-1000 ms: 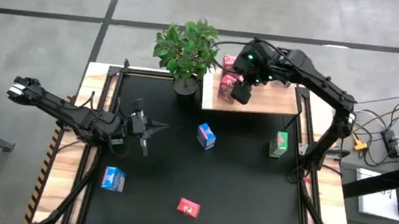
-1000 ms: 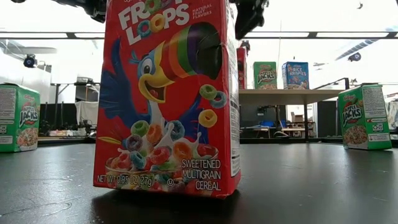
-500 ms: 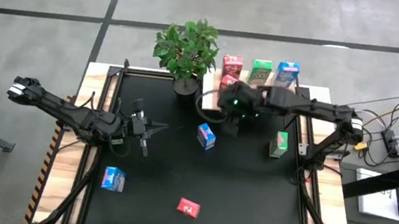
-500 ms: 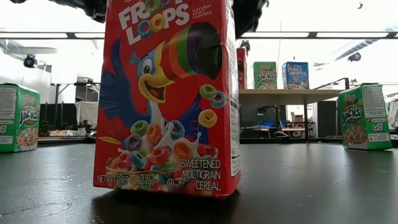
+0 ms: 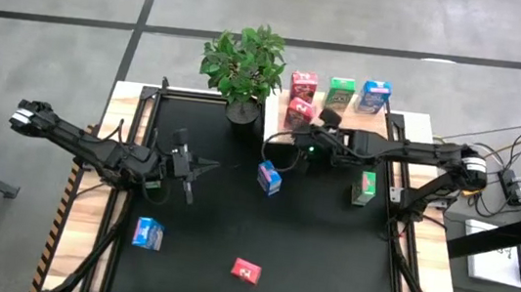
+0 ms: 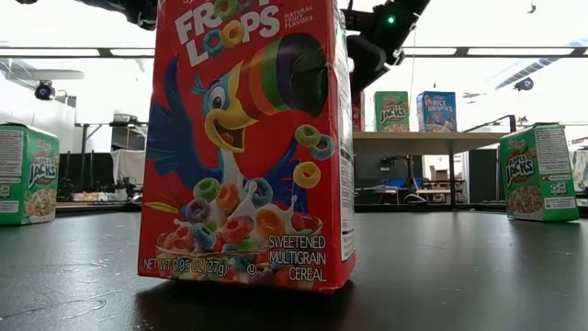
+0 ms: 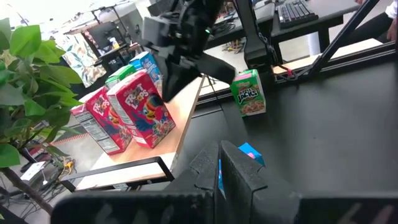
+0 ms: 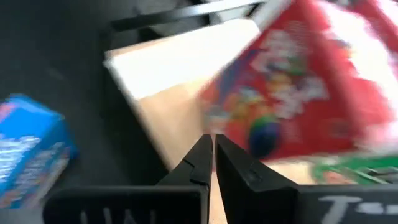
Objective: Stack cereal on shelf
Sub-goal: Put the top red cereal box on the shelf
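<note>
The pale wood shelf (image 5: 350,137) lies at the table's far right. On it stand two red cereal boxes (image 5: 300,96), a green one (image 5: 340,93) and a blue one (image 5: 374,97). Loose on the black table are a blue box (image 5: 269,177), a green box (image 5: 366,188), another blue box (image 5: 147,233) and a red box (image 5: 246,272). My right gripper (image 5: 285,154) (image 8: 212,146) is shut and holds nothing; it hovers by the shelf's near edge, just right of the near red box (image 8: 292,93). My left gripper (image 5: 211,167) (image 7: 219,165) is shut and waits over the table's left half.
A potted plant (image 5: 243,65) stands at the far edge, left of the shelf. In the low view the near red box (image 6: 248,147) fills the front, with green boxes at the left (image 6: 28,175) and right (image 6: 537,172). The table's middle shows bare black top.
My right gripper has drawn back from the red box on the shelf, going toward the table's near edge and down to the shelf's near edge, while its arm has stretched out low and level. The red box stays standing on the shelf.
</note>
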{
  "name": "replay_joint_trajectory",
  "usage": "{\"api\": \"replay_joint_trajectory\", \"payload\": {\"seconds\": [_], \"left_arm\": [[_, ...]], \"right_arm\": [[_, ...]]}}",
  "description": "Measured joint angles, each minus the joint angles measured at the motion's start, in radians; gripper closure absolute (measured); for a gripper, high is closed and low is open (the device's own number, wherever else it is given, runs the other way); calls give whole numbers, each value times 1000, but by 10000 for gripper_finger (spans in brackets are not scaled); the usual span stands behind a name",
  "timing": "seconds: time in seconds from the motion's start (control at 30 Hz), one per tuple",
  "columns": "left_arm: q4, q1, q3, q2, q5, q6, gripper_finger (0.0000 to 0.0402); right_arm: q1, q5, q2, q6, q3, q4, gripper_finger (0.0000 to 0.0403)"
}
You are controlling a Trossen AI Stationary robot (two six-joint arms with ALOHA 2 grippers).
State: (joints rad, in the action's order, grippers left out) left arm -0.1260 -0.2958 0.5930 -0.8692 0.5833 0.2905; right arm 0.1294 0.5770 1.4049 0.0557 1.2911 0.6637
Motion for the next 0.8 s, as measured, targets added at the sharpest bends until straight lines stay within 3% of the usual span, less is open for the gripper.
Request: {"api": "replay_joint_trajectory", "payload": {"seconds": [0.53, 0.7, 0.8], "left_arm": [[1, 0, 1, 0, 0, 0, 402], [2, 0, 1, 0, 0, 0, 402], [3, 0, 1, -1, 0, 0, 402]], "right_arm": [[63, -3, -108, -41, -3, 8, 394], [64, -112, -126, -20, -5, 4, 394], [63, -115, -122, -11, -40, -31, 394]]}}
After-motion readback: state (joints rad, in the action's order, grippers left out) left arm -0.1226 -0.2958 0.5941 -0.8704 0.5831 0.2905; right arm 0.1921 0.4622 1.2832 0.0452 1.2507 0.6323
